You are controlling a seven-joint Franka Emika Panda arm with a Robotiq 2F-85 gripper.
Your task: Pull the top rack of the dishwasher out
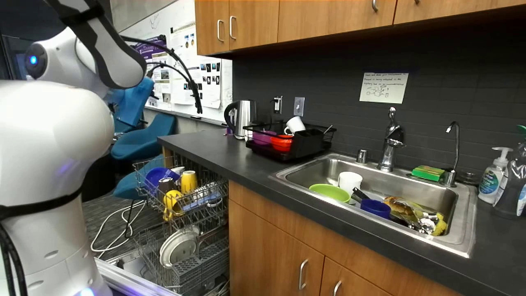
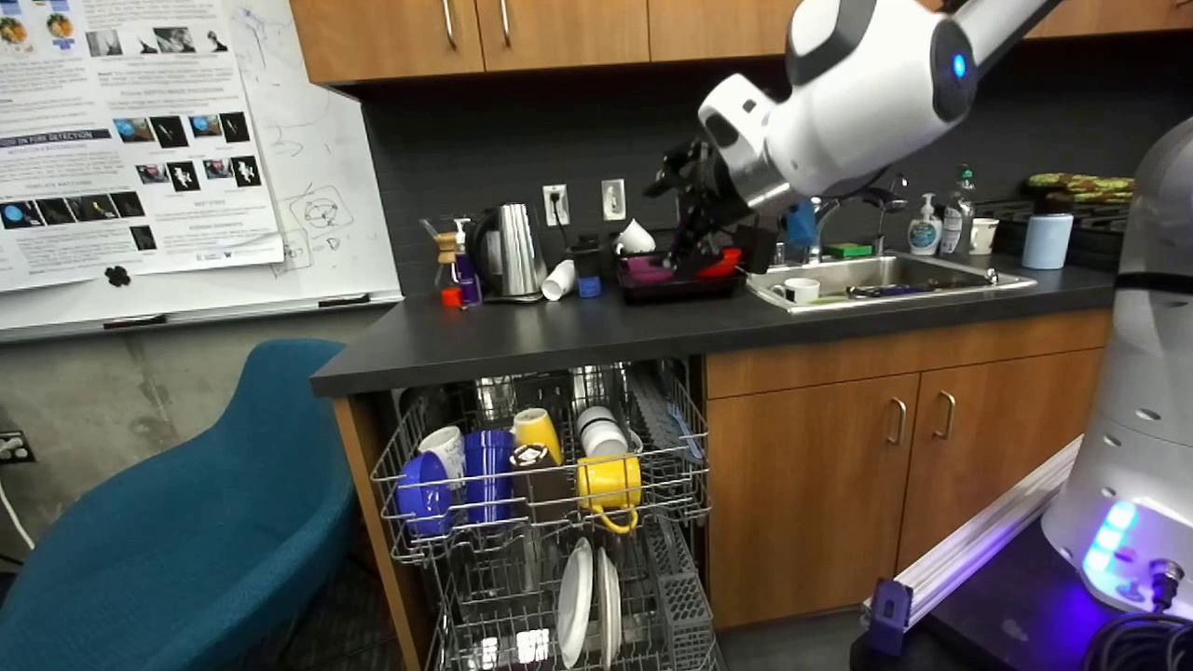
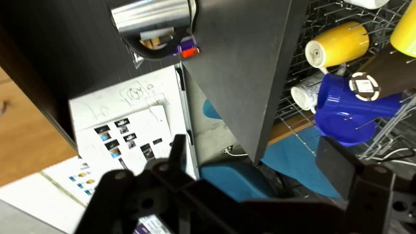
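The top rack (image 2: 678, 494) of the dishwasher (image 2: 536, 391) juts out from under the counter, loaded with blue cups (image 2: 487, 477), a yellow mug (image 2: 609, 483) and other cups. It also appears in an exterior view (image 1: 201, 218) and along the right of the wrist view (image 3: 304, 143). Below sits a lower rack with white plates (image 2: 575, 601). My gripper (image 2: 671, 224) hangs in front of the counter, away from the dish drainer, higher than the rack and apart from it. In the wrist view the gripper (image 3: 253, 156) has its jaws wide apart, nothing between them.
The dark counter (image 2: 522, 331) overhangs the dishwasher. On it stand a kettle (image 2: 514, 252) and a dish drainer (image 2: 680, 289), well away from my gripper. A blue chair (image 2: 214, 503) stands beside the rack. Upper cabinets (image 2: 569, 37) hang over the arm. A sink (image 1: 464, 218) holds dishes.
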